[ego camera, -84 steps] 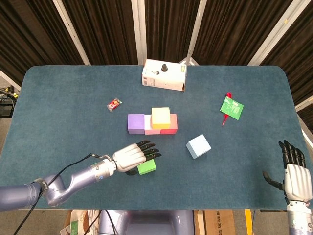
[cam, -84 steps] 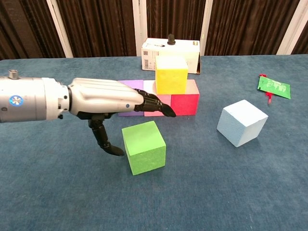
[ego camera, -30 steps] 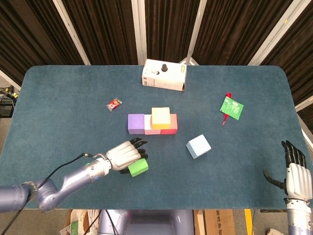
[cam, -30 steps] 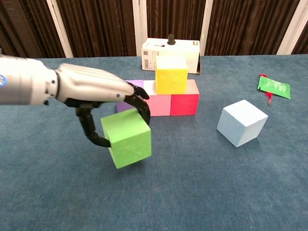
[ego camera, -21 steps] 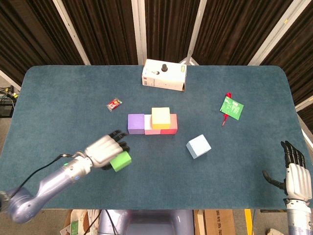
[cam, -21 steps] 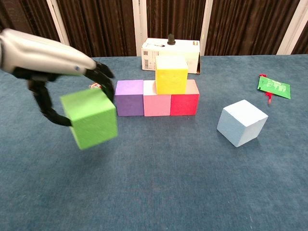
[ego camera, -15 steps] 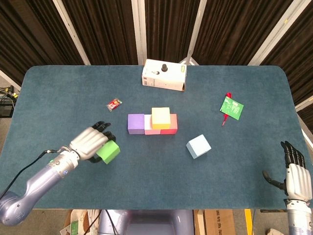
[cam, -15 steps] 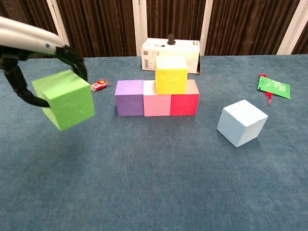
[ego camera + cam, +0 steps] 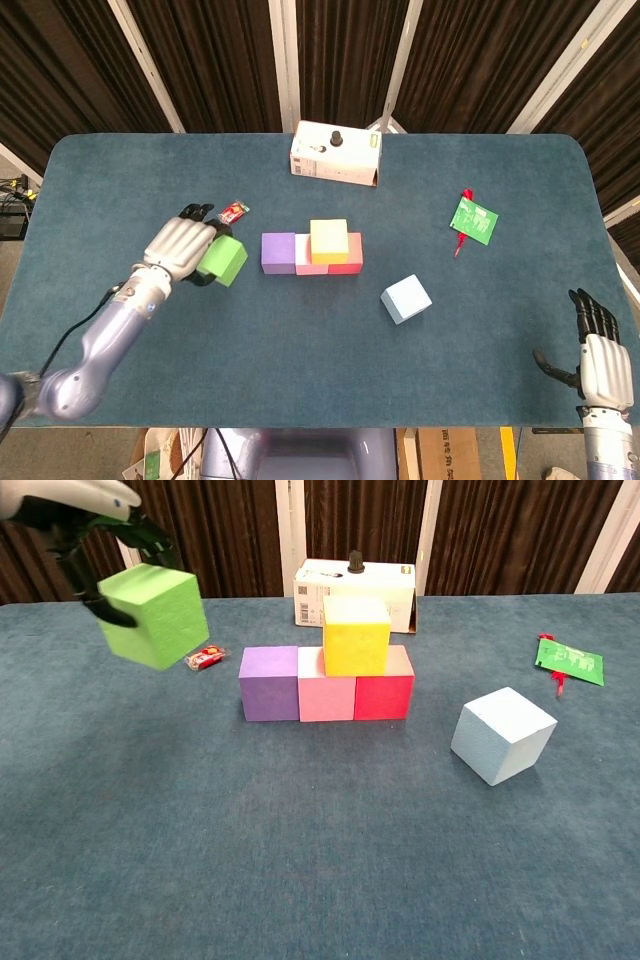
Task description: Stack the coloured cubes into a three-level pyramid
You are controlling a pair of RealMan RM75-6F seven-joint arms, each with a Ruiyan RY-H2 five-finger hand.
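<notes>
I cannot read any words or numbers here. The white cardboard box [image 9: 357, 595] at the far side of the table has small dark marks on its front, but they are too tiny for me to make out. The flat green packet [image 9: 570, 661] on the right is blurry too.

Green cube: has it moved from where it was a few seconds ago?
Yes. The left hand lifted the green cube off the table, left and back; it's now raised left of the purple cube.
</notes>
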